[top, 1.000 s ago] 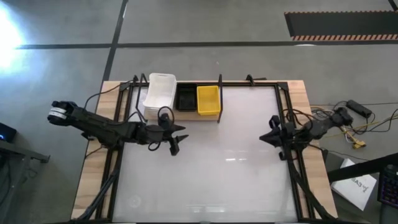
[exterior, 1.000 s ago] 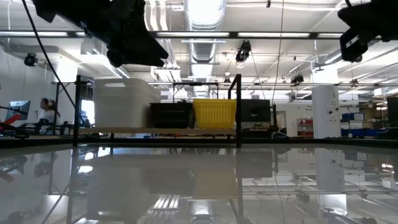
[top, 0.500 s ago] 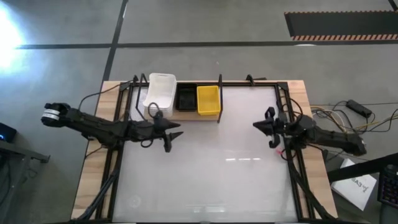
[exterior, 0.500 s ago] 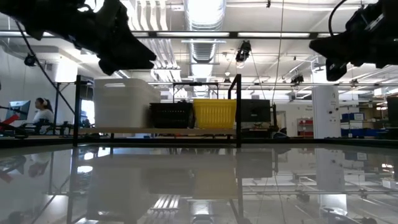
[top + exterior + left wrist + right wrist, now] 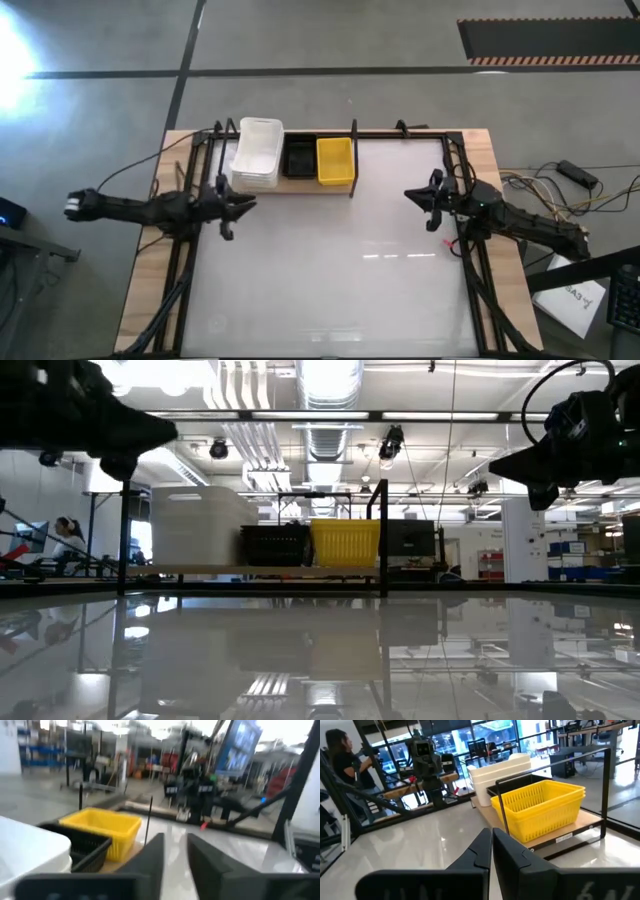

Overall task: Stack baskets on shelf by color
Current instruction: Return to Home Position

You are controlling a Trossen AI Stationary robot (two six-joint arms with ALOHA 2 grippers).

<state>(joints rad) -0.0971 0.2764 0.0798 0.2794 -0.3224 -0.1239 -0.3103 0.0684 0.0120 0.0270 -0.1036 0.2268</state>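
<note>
On the shelf: the shelf (image 5: 200,570) stands at the far edge of the worktop (image 5: 330,270). It holds three colour groups in a row: white baskets (image 5: 256,150) at the left arm's end, black baskets (image 5: 298,160) in the middle, and yellow baskets (image 5: 334,160) at the right arm's end. Each group sits just beside its neighbour.
Contents: the right wrist view shows the top yellow basket empty, with a second rim under it. The white group also shows stacked rims. The black interior is too dark to tell what lies in it.
Left arm: the left gripper (image 5: 247,201) hangs over the worktop near the shelf's near corner on the white side. Its fingers are parted by a narrow gap and grasp nothing.
Right arm: the right gripper (image 5: 411,194) hangs over the worktop's right side, well apart from the shelf. Its fingers are clenched together on nothing.
Stage: the sorting looks done, and I judge that only getting the arms clear remains.
Risk, left side: this gripper is the one close to the frame. A swing toward the shelf, or a loose cable catching a post (image 5: 124,535), could jolt the frame and shift all three groups.
Risk, stacks: the white group stands tallest, so it would probably be the first to tip or slide if knocked, more so if the top basket is not fully nested.
Risk, right side: the risk looks low, as nothing lies near that gripper.
</note>
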